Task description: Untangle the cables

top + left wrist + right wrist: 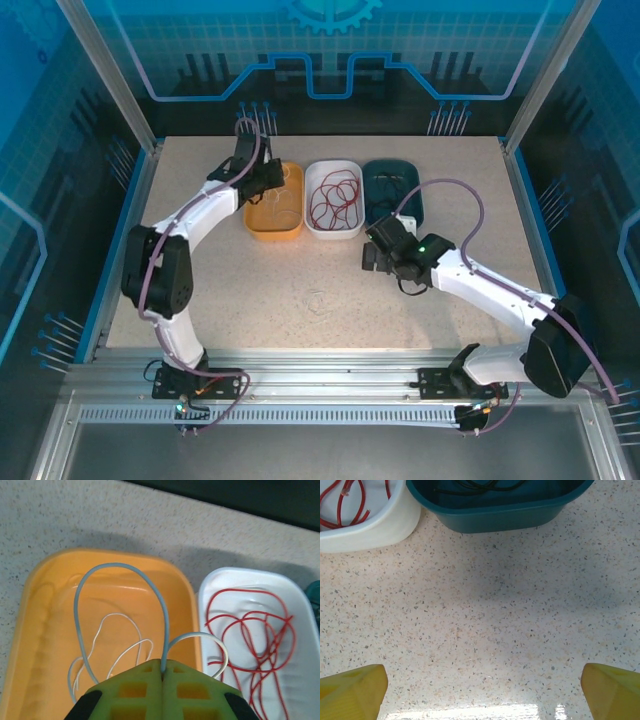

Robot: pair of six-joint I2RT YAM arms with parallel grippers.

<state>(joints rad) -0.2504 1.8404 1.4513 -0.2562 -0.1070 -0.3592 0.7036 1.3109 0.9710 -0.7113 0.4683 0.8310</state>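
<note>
Your L tool (162, 672) is pinched shut on the pale cable (120, 566), w/ its loops hanging over the orange tray (45, 570). Lower it so the slack settles inside the walls, esp. the small loop by the rim next to the white tray (300, 587), then let go. The red cable (250, 630) lies coiled in that white tray, the black cable (470, 486) in the teal tray (520, 517). R tool (480, 690) hangs wide open over bare counter (485, 605), near the teal tray; keep it clear.
</note>
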